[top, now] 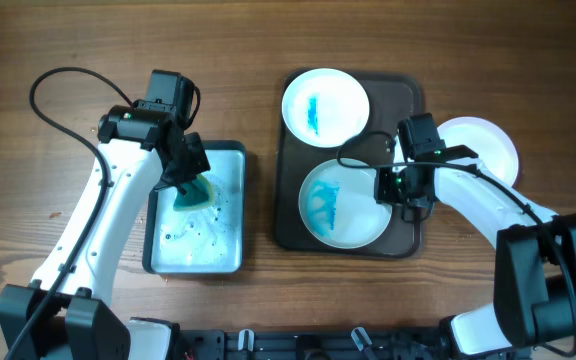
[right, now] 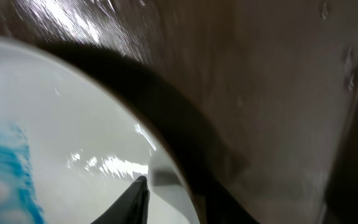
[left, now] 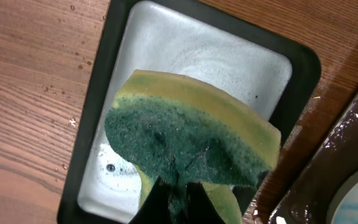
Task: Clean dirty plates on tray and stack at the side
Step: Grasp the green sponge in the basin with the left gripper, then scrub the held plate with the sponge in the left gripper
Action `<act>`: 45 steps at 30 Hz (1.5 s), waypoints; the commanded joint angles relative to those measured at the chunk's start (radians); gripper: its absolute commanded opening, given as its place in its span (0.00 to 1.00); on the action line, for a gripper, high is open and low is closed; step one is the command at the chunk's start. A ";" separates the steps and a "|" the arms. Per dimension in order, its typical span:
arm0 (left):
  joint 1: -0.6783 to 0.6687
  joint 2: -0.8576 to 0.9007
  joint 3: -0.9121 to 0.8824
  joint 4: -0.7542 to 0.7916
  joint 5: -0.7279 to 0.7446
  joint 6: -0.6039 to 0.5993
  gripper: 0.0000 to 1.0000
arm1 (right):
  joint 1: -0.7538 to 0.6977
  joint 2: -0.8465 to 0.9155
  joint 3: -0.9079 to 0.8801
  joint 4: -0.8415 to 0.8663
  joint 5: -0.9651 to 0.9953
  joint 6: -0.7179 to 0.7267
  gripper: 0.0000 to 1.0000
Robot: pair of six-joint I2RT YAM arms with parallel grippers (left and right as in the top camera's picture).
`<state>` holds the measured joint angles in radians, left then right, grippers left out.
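Observation:
Two white plates smeared with blue sit on a dark tray point(top: 410, 96): an upper plate point(top: 326, 105) and a lower plate point(top: 343, 205). My right gripper point(top: 396, 195) is at the lower plate's right rim. In the right wrist view its fingers point(right: 166, 186) close on the rim of that plate point(right: 55, 124), one finger on the inner face. My left gripper point(top: 186, 175) is shut on a green and yellow sponge point(top: 190, 192) held over a basin point(top: 223, 250). The left wrist view shows the gripper point(left: 179, 193) and the sponge point(left: 191, 130), scrub side up.
The basin point(left: 197, 56) holds soapy water with specks. A clean white plate point(top: 488, 145) lies on the wood to the right of the tray, partly under my right arm. The tray's edge point(left: 334, 168) shows at the right of the left wrist view.

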<state>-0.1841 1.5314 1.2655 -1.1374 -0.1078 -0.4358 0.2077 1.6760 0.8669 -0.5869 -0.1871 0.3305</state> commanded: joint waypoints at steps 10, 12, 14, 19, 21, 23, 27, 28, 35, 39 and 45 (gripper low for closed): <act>-0.013 -0.011 0.014 0.058 0.116 0.040 0.04 | -0.010 0.034 -0.053 0.093 -0.030 -0.089 0.04; -0.053 -0.011 0.014 0.112 0.204 0.039 0.04 | -0.010 0.034 -0.104 0.169 -0.016 -0.055 0.04; -0.102 -0.011 0.013 0.163 0.254 0.030 0.04 | -0.010 0.034 -0.130 0.211 -0.016 -0.018 0.04; -0.301 0.014 0.012 0.340 0.241 -0.049 0.04 | -0.010 0.034 -0.141 0.227 -0.016 -0.013 0.04; -0.378 0.066 0.012 0.421 0.238 -0.077 0.04 | -0.010 0.034 -0.141 0.220 -0.016 -0.013 0.04; -0.430 0.129 0.012 0.477 0.239 -0.097 0.04 | -0.010 0.034 -0.141 0.211 -0.024 -0.013 0.04; -0.519 0.290 0.012 0.579 0.249 -0.104 0.04 | -0.010 0.034 -0.141 0.201 -0.024 -0.013 0.04; -0.540 0.348 0.012 0.612 0.249 -0.118 0.04 | -0.010 0.034 -0.141 0.197 -0.024 -0.013 0.04; -0.544 0.451 0.012 0.561 -0.071 -0.130 0.04 | -0.010 0.034 -0.141 0.185 -0.058 -0.012 0.04; -0.536 0.451 0.012 0.475 -0.348 -0.016 0.04 | -0.010 0.034 -0.141 0.186 -0.061 -0.012 0.04; -0.533 0.451 0.012 0.519 -0.042 0.069 0.04 | -0.010 0.034 -0.141 0.185 -0.061 -0.013 0.04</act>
<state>-0.7406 1.9633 1.2934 -0.6483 -0.2756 -0.4171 0.2005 1.6634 0.7738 -0.3706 -0.3202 0.3134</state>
